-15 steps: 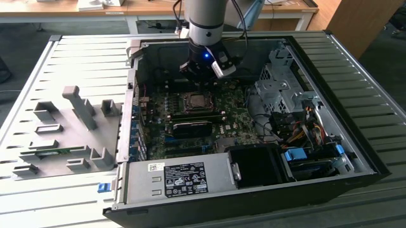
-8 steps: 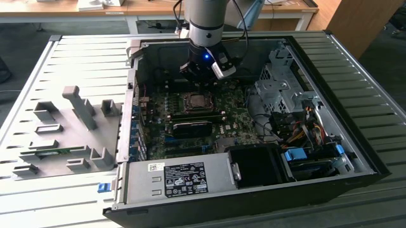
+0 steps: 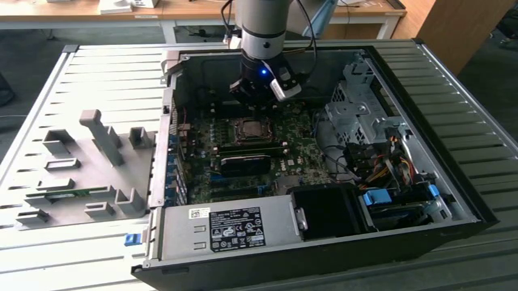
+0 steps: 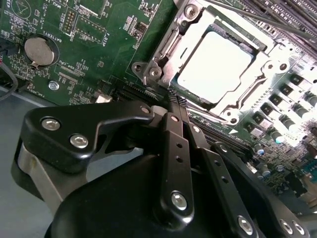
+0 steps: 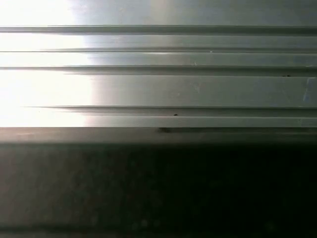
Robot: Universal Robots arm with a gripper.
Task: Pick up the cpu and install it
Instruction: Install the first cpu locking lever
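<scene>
A ribbed metal table [image 3: 97, 79] carries an open computer case [image 3: 453, 151]; the gripper [image 3: 257, 100] is held above the socket. In the second wrist view, the cpu [image 4: 215, 67] is seated in the socket frame [image 4: 163, 54], beyond closed, empty fingers [image 4: 176, 124].

The gripper [image 4: 173, 106] fingertips are hidden behind its own linkage in the second wrist view

power supply label [image 3: 236, 228], print too small to read
</scene>
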